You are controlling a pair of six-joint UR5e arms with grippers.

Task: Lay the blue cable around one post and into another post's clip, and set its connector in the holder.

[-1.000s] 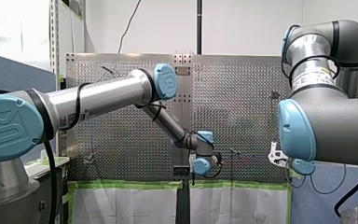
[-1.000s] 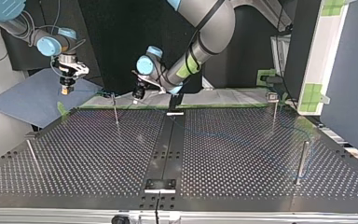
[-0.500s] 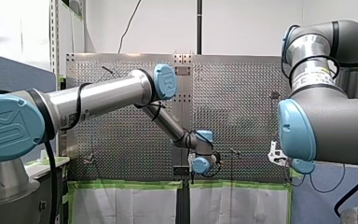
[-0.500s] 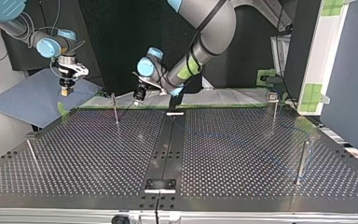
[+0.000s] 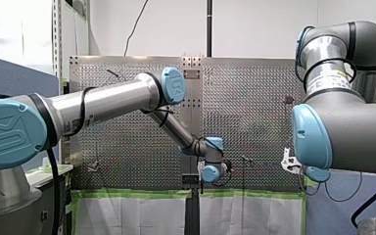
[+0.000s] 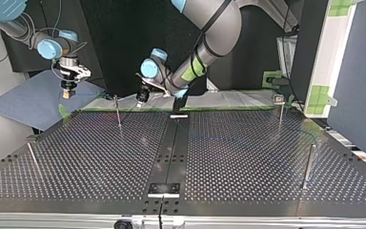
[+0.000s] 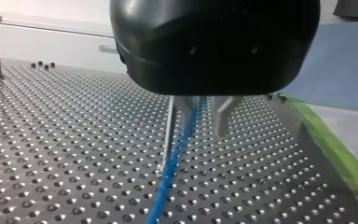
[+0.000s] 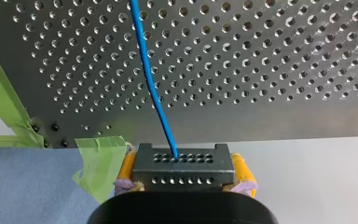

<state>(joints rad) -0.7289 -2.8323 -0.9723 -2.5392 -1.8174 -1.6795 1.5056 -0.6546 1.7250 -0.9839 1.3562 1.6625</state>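
The blue cable runs from the perforated table up between the two metal fingers of my left gripper. They stand apart with a gap on each side of it, so the gripper is open. A thin post stands just beside those fingers. In the top view my left gripper hangs near the far edge, right of that post. My right gripper has yellow pads shut on the black connector, and the cable leads out of it over the table edge. It hovers beyond the table.
More posts stand at the top view's right and near left. Black plates sit on the table's centre strip. Green tape and a blue mat lie past the far edge.
My left gripper's fingers have come apart around the cable, and its wrist has sunk slightly toward the table. My right arm has moved slightly.
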